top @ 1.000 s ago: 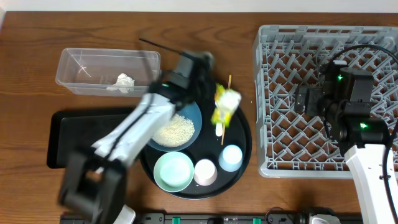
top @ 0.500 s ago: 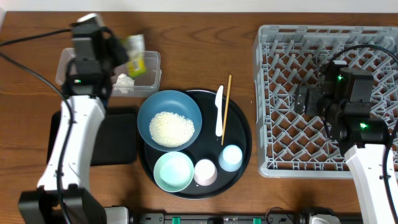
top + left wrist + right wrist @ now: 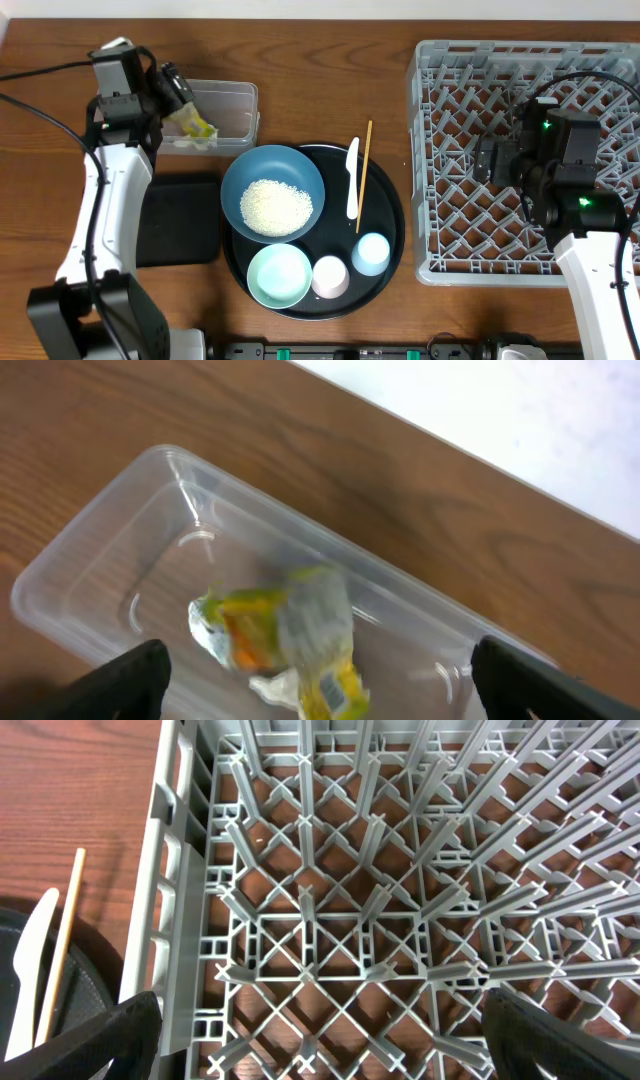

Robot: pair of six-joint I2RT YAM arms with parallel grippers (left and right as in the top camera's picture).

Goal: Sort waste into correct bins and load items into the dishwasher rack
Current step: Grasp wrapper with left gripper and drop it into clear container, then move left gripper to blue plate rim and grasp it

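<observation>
The yellow-green snack wrapper sits blurred inside the clear tub, free of my left gripper, whose fingers stand open on either side of it. From overhead, the left gripper hovers over the tub's left end with the wrapper below. White rice fills the blue bowl. My right gripper hangs open and empty over the grey dishwasher rack; in its wrist view it is just above the lattice.
The round black tray holds the blue bowl, a mint-green bowl, pink cup, pale blue cup, chopstick and white utensil. A shallow black tray lies below the tub. A white scrap lies under the wrapper.
My left arm swung from over the round tray to the clear tub carrying the wrapper, then opened; the wrapper is now loose in the tub. The right arm has not moved.
</observation>
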